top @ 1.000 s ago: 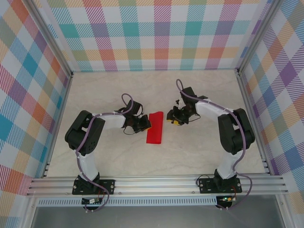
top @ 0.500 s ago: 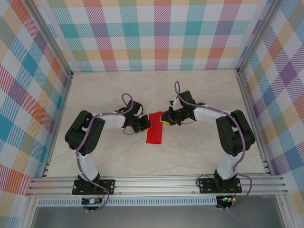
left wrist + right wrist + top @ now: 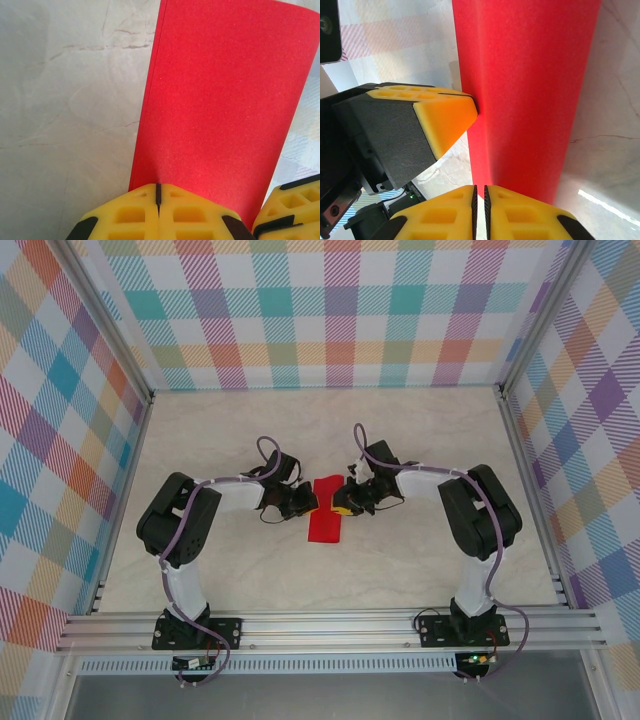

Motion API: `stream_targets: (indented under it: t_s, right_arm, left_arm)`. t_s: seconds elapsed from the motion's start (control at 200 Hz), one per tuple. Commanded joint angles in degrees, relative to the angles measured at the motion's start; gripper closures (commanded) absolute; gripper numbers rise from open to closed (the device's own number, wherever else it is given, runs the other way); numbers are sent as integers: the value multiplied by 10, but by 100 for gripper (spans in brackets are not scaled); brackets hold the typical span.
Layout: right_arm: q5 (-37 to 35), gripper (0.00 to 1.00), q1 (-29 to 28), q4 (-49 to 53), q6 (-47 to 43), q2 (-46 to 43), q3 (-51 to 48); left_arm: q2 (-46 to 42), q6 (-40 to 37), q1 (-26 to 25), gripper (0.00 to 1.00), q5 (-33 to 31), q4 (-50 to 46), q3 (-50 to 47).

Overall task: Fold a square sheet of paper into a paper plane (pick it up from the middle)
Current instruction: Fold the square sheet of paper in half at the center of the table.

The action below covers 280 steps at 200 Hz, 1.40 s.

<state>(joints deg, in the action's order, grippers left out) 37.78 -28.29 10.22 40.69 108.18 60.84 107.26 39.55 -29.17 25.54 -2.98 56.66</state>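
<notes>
The red square sheet of paper (image 3: 325,512) lies flat on the table, folded into a narrow rectangle. My left gripper (image 3: 306,503) is shut, and its yellow tips rest on the sheet's left long edge. In the left wrist view the sheet (image 3: 220,100) runs away from the left gripper (image 3: 158,192). My right gripper (image 3: 345,508) is at the sheet's right long edge. Its jaws stand together with only a thin slit between them. In the right wrist view the right gripper (image 3: 480,194) touches the near edge of the sheet (image 3: 525,90), and the left gripper's fingertip (image 3: 447,115) touches the left edge.
The pale marbled table (image 3: 420,560) is ringed by checked walls and aluminium posts (image 3: 525,455). A metal rail (image 3: 330,625) carries both arm bases at the near edge. The two grippers face each other across the narrow sheet, close together.
The right gripper has moved left from beside the sheet onto its right edge, and its jaws have closed. The left gripper and the sheet have stayed put.
</notes>
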Motion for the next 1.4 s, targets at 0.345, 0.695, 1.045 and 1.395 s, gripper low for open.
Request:
stream_targets:
  t_s: [0.345, 0.695, 1.045, 1.395]
  right_arm:
    - [-49, 85, -4, 28, -62, 27, 1]
    - [-77, 85, -4, 12, -83, 46, -41]
    - [-24, 84, -4, -4, -70, -45, -49]
    - [-25, 84, -26, -34, -44, 7, -54]
  left_arm:
    - [29, -19, -9, 100, -32, -64, -15]
    - [34, -26, -9, 100, -39, -71, -18]
    - [34, -26, -9, 100, -39, -72, -16]
    - [35, -27, -9, 100, -40, -70, -24]
